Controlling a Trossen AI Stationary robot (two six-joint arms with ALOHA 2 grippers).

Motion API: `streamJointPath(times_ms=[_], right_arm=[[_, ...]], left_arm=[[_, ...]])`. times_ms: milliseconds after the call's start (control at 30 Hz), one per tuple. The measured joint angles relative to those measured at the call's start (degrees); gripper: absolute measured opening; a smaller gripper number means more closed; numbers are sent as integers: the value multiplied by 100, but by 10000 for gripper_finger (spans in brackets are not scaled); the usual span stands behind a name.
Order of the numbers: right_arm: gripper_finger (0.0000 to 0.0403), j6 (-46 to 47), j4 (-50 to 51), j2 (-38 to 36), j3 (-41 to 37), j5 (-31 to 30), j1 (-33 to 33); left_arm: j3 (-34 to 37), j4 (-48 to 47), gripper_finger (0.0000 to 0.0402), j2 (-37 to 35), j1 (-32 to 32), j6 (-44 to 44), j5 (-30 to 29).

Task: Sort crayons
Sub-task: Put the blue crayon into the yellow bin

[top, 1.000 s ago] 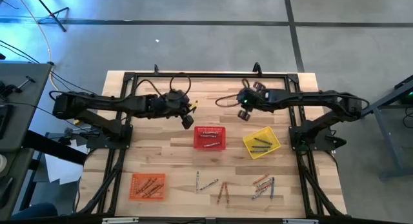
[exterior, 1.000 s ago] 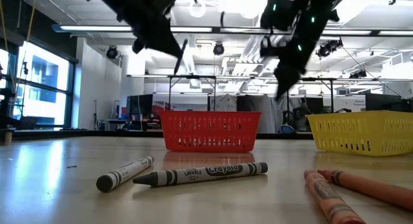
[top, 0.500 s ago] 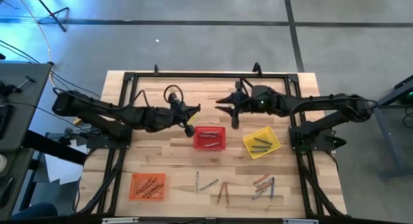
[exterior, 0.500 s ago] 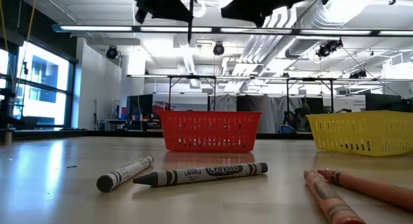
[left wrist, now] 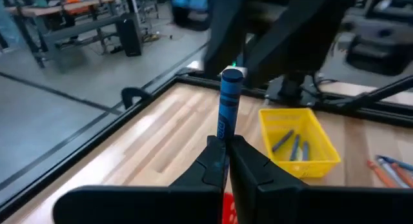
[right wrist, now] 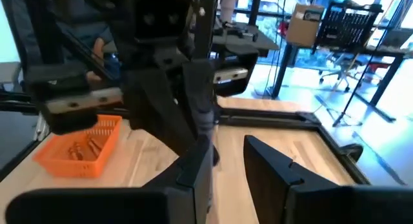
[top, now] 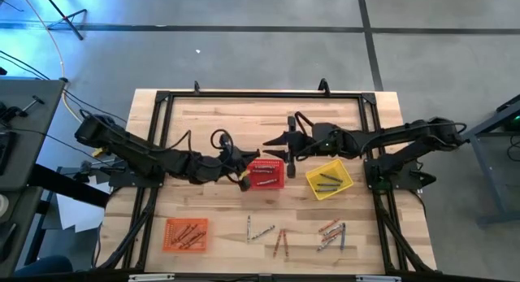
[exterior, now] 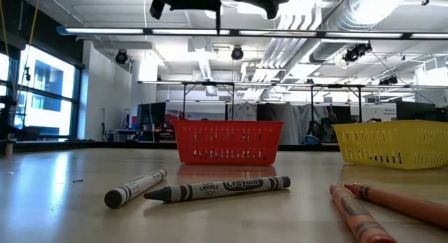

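Observation:
My left gripper point(left wrist: 227, 153) is shut on a blue crayon point(left wrist: 229, 104) and hovers beside the left wall of the red basket point(top: 264, 174). My right gripper point(top: 280, 145) faces it from the right, just beyond the red basket's far edge. Its fingers point(right wrist: 200, 166) are open with nothing between them. The yellow basket point(top: 329, 179) holds bluish crayons and the orange basket point(top: 187, 233) holds orange ones. Loose crayons point(top: 280, 241) lie flat on the table near its front edge. In the low view the held crayon point(exterior: 218, 19) shows as a thin upright stick. My left gripper pinches the middle of the blue crayon point(left wrist: 223, 130) between its two fingers. The crayon sticks out above and below the fingertips. It stands upright, lifted clear of the table and the baskets.
A black frame point(top: 244, 95) runs around the table's edge. More loose crayons point(top: 331, 233) lie at the front right, and two grey ones point(exterior: 210, 189) lie close to the low camera. There is bare wood between the baskets and the far rail.
My left gripper has carried the blue crayon toward the table's right and near edge, up to the red basket. My right gripper has risen, tipped from pointing down to nearly level, and moved toward the table's left until it faces the left gripper.

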State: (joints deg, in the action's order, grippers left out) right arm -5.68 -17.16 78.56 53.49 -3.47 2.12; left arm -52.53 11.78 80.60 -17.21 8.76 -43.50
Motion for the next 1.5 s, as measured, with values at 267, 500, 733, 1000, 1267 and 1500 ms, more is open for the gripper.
streamJointPath(times_ms=[267, 500, 733, 1000, 1267, 1500], right_arm=[[87, 73, -123, 173, 0, 47, 74], [87, 73, -197, 171, 0, 47, 95], [87, 73, -393, 171, 0, 48, 95], [87, 135, -490, 171, 0, 61, 97], [49, 224, -495, 169, 0, 80, 95], [9, 256, -449, 147, 0, 60, 69]], left_arm=[[0, 458, 0, 131, -53, -204, -72], [0, 517, 0, 131, 19, -340, -70], [0, 582, 0, 131, 37, -306, 25], [-4, 974, 0, 240, 37, -561, 299], [-7, 1249, 0, 393, 124, -646, 303], [-4, 1250, 11, 393, 120, -669, 251]])
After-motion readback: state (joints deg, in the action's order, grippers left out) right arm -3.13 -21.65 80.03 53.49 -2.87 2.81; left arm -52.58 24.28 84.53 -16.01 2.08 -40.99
